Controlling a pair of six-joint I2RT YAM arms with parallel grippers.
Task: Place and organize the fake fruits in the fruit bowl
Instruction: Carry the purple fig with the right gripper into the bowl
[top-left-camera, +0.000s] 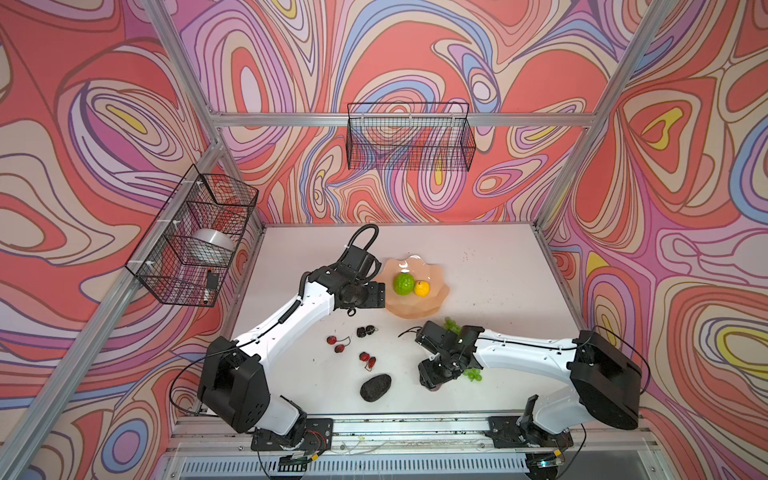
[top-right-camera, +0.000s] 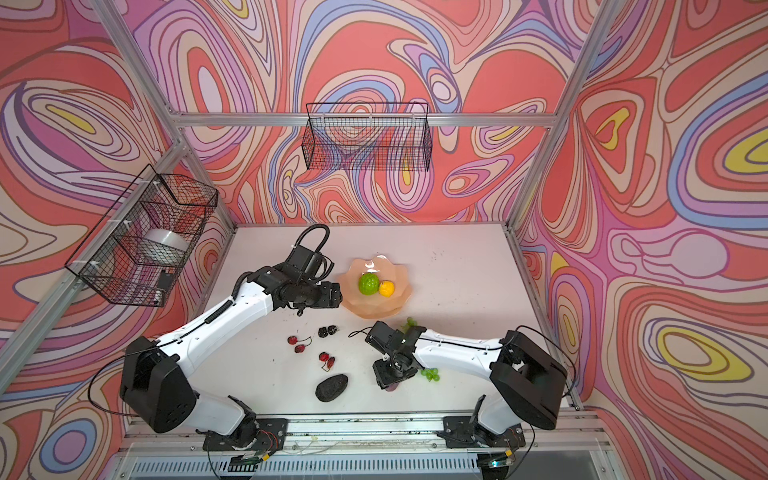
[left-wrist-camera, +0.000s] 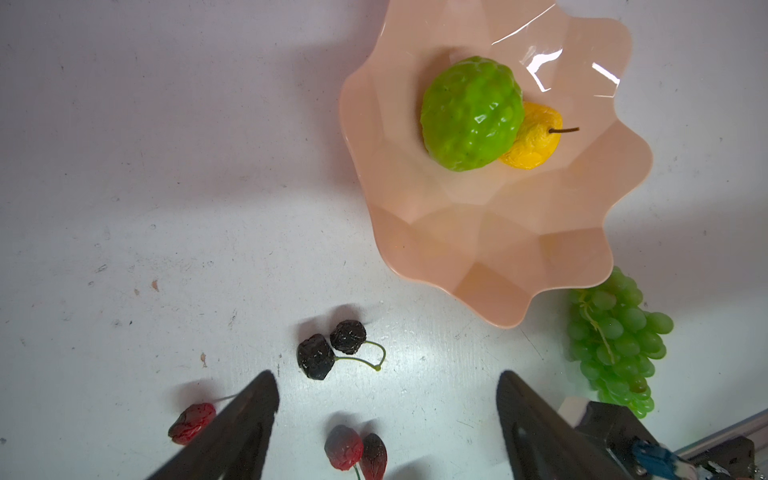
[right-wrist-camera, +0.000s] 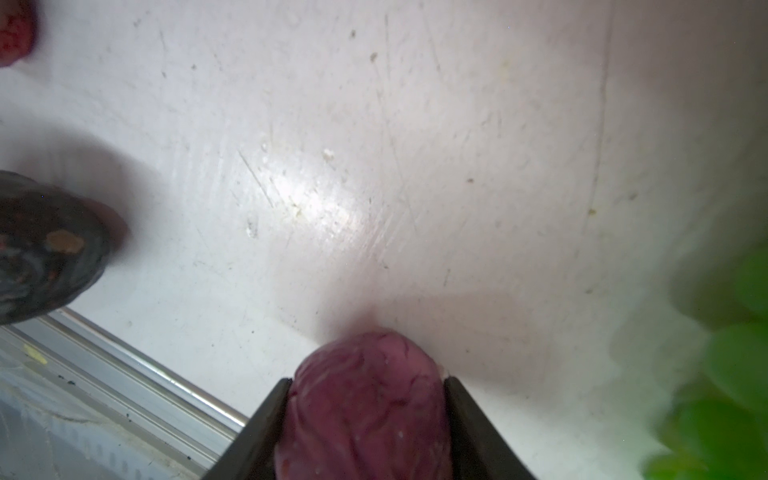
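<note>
The peach-pink fruit bowl (top-left-camera: 415, 311) (left-wrist-camera: 478, 237) holds a bumpy green ball (top-left-camera: 404, 284) (left-wrist-camera: 471, 114) and a yellow fruit (top-left-camera: 421, 288) touching it. My left gripper (left-wrist-camera: 388, 399) hangs open and empty beside the bowl's left rim, above the cherries. A black cherry pair (top-left-camera: 365, 331) (left-wrist-camera: 332, 349) and two red pairs (top-left-camera: 336, 344) (top-left-camera: 368, 359) lie on the table. The dark avocado (top-left-camera: 375, 387) (right-wrist-camera: 45, 249) lies near the front. My right gripper (right-wrist-camera: 365, 386) is low on the table, with both fingers against the purple ball (right-wrist-camera: 365, 415). The green grape bunch (left-wrist-camera: 615, 336) (top-left-camera: 473, 375) lies partly under that arm.
Two black wire baskets hang on the walls, one at the back (top-left-camera: 409, 139) and one at the left (top-left-camera: 195, 237). An aluminium rail (right-wrist-camera: 137, 365) runs along the table's front edge, close to the right gripper.
</note>
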